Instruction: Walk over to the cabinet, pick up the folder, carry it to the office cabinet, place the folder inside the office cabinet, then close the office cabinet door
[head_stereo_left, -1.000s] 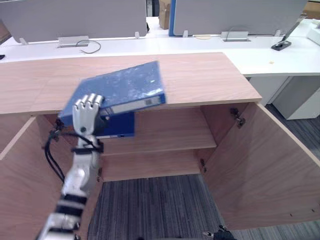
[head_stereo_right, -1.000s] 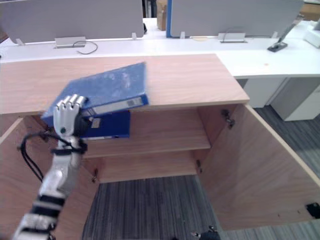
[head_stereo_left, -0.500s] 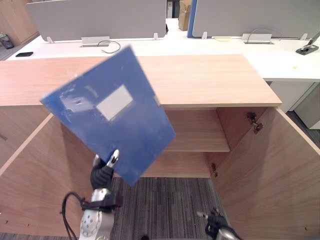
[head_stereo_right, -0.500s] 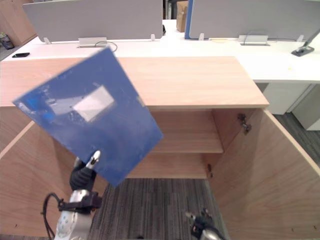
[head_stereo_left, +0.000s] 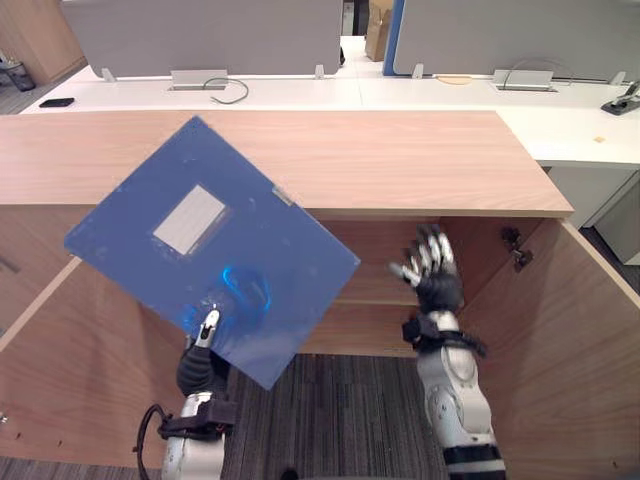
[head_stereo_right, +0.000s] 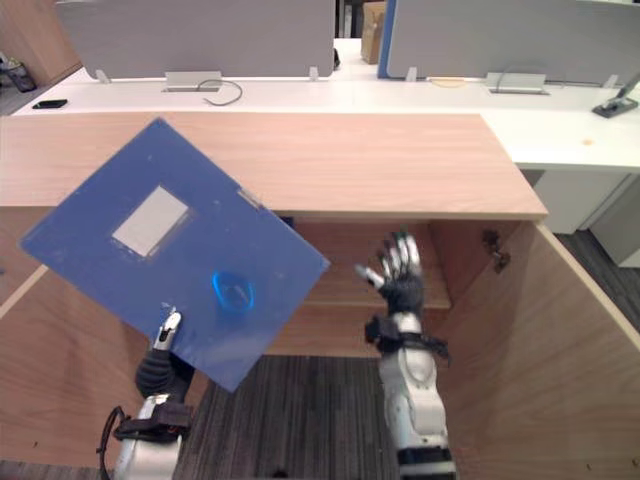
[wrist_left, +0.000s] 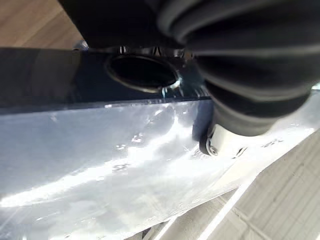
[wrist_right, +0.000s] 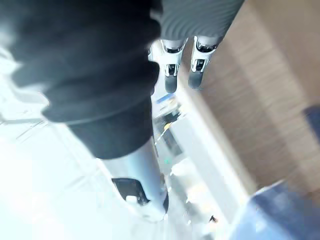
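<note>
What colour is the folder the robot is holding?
Blue folder, with a pale grey label; clearest in the left eye view.

The folder (head_stereo_left: 215, 250) hides most of the left hand (head_stereo_left: 207, 330); one silver tip shows on the folder's front. The folder also covers the left inside of the cabinet (head_stereo_left: 400, 160). The right door (head_stereo_left: 560, 360) runs off the edge. In the right wrist view the folder's corner is a blur. A dark thing (head_stereo_left: 56, 102) on the desk (head_stereo_left: 300, 92) is too small to tell.

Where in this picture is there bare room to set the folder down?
The cabinet top is bare right of the folder. Inside, the shelf is free between folder and open right hand. The left side is crowded: the folder, held by the left hand, covers it.
</note>
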